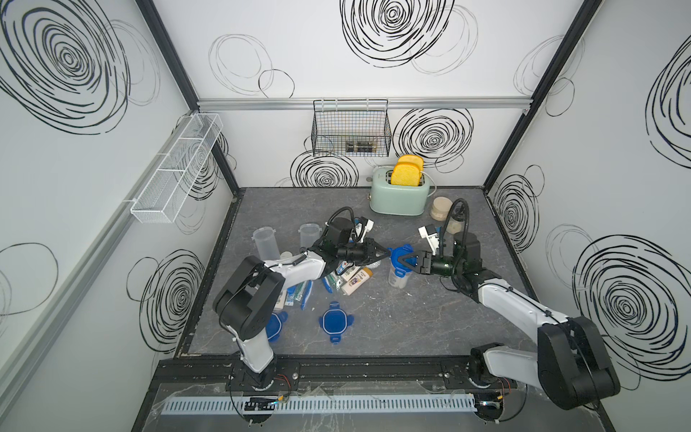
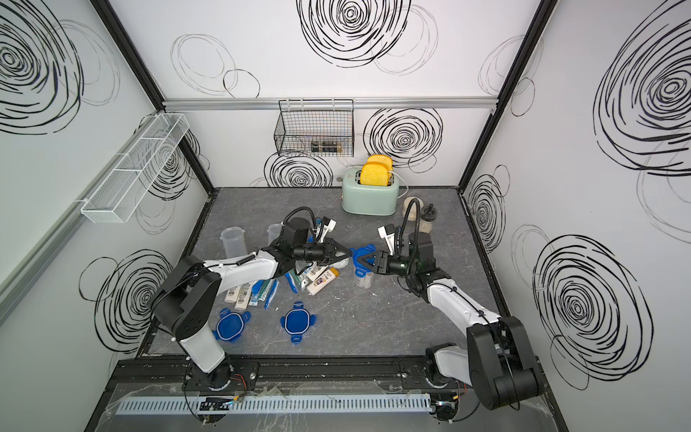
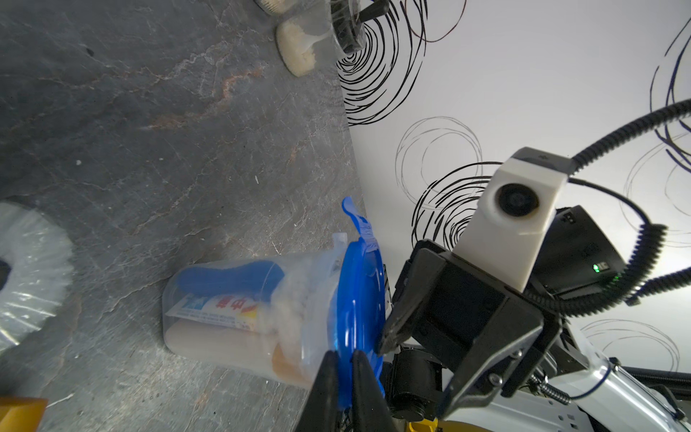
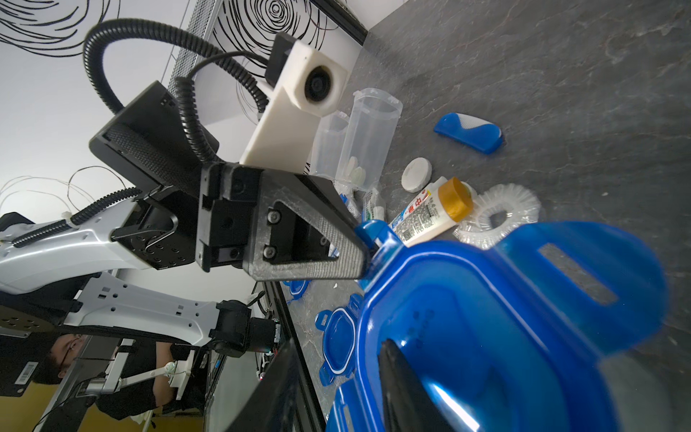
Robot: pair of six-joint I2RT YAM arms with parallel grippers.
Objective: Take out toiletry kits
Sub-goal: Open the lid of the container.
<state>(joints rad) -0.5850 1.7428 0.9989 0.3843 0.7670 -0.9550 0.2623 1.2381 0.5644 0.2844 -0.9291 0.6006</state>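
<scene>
- Left of centre on the table (image 1: pixel 411 318), toiletries (image 1: pixel 349 281) are lying loose beneath the left arm (image 1: pixel 299 266) and risking being swept aside.
- Next, the left gripper (image 1: pixel 385 255) is pinching shut on a clip (image 3: pixel 346 370) of the blue lid (image 1: pixel 405 248); that thin tab could be slipping out under pull.
- Rightmost, the right gripper (image 1: pixel 397 259) is clamping the lid of the upright container (image 1: pixel 396 278), with 1 kit (image 3: pixel 224 299) sitting inside; a loosening hold is risking a topple.

We see a robot test lab: a box of white walls (image 1: pixel 336 56) with black scribbles, a black metal frame (image 1: pixel 170 52), a grey stone-look table (image 1: pixel 411 321).
</scene>
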